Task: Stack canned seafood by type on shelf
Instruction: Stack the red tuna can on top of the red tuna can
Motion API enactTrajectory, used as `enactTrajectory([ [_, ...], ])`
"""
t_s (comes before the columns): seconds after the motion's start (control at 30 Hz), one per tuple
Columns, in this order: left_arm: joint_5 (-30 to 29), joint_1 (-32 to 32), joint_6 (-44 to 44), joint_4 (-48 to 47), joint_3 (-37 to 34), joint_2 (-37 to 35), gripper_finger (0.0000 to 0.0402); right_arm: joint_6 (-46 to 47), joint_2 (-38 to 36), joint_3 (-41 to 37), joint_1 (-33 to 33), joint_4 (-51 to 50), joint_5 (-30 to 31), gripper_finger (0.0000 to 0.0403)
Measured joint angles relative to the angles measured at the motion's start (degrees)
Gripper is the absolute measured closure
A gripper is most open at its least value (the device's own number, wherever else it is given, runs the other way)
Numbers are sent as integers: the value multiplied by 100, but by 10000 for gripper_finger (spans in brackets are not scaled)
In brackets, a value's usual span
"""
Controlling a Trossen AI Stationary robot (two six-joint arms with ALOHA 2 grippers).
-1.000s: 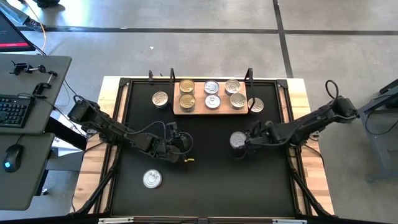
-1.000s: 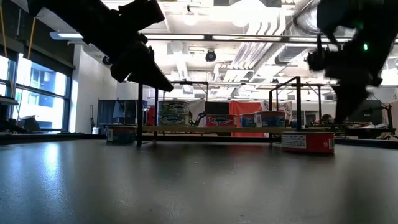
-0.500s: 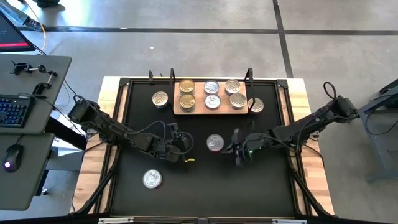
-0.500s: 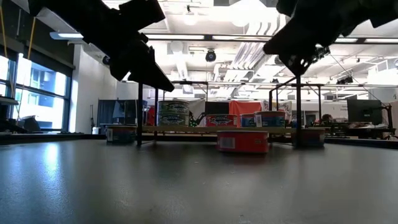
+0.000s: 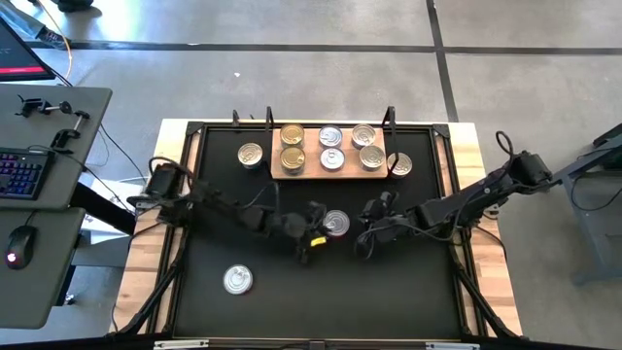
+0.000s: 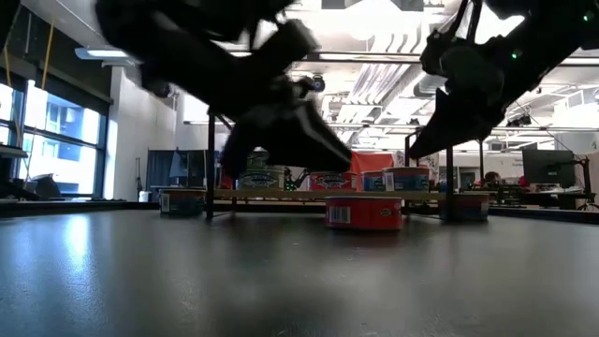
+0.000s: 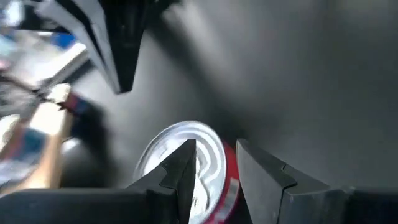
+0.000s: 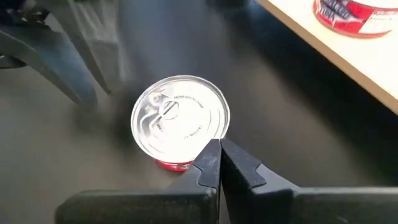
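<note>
Two dark grippers flank one round red-walled tin (image 5: 336, 224) at mid-table. We see the left gripper (image 5: 309, 241) just left of it, its angular black fingers (image 7: 180, 171) parted and empty, the tin's ribbed silver lid showing between them in its wrist view. Our right gripper (image 5: 366, 236) sits just right of the tin, fingers (image 8: 211, 163) pressed flat together, holding nothing. That tin stands upright on the matte black mat (image 5: 408, 292), apart from the shelf (image 5: 311, 171), a pale flat wooden board at the far side carrying six flat tins, gold-lidded ones at its left end. Three more silver tins lie off the board: far left (image 5: 250, 154), far right (image 5: 399, 164), near left (image 5: 237, 280).
</note>
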Motion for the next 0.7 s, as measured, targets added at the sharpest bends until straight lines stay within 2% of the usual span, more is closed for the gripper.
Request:
enactTrajectory([
  [0.1,885,329,-36,-657,462,204,296,251,25,0,44,-17,4,402],
  [0.17,1130,509,-73,-1196,769,312,296,302,-76,0,117,-92,26,402],
  [0.37,1200,724,529,-2452,1559,691,301,401,-681,0,580,-474,478,402],
  [0.47,1200,712,534,-2647,1665,728,326,379,-872,0,861,-588,538,402],
  [0.6,1182,641,512,-2701,1657,679,386,450,-858,0,1122,-596,483,396],
  [0.7,1175,601,287,-2781,1640,607,394,689,-831,0,1197,-744,256,369],
])
